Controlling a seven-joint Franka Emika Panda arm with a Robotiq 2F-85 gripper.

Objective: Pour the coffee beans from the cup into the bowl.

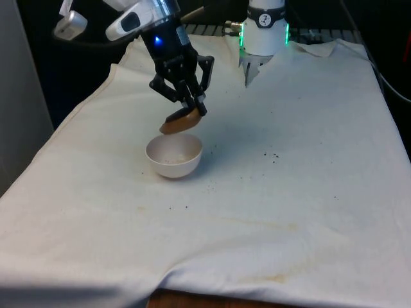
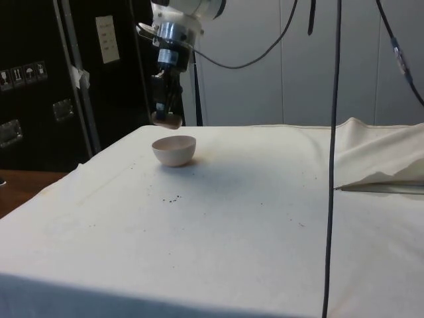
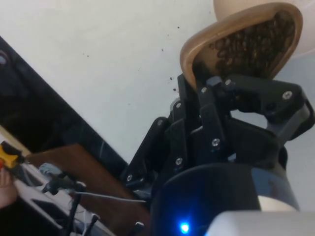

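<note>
Gripper (image 1: 192, 106) is clamped on my tilted brown cup (image 1: 180, 122), just above the white bowl (image 1: 174, 156); beans (image 3: 251, 46) crowd its mouth. If I tip fast, they could overshoot the bowl's rim.

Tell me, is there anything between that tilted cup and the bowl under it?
Nothing solid: the side view shows a bare gap between the cup and the bowl. Beans are inside the cup.

— What hangs over the bowl (image 2: 175, 150)?
— The gripper (image 2: 163, 114), holding a brown cup (image 2: 166, 120) just above the bowl's far rim.
— And the tabletop (image 2: 252, 218)?
— White cloth, with dark specks (image 2: 172, 197) scattered in front of the bowl.
</note>
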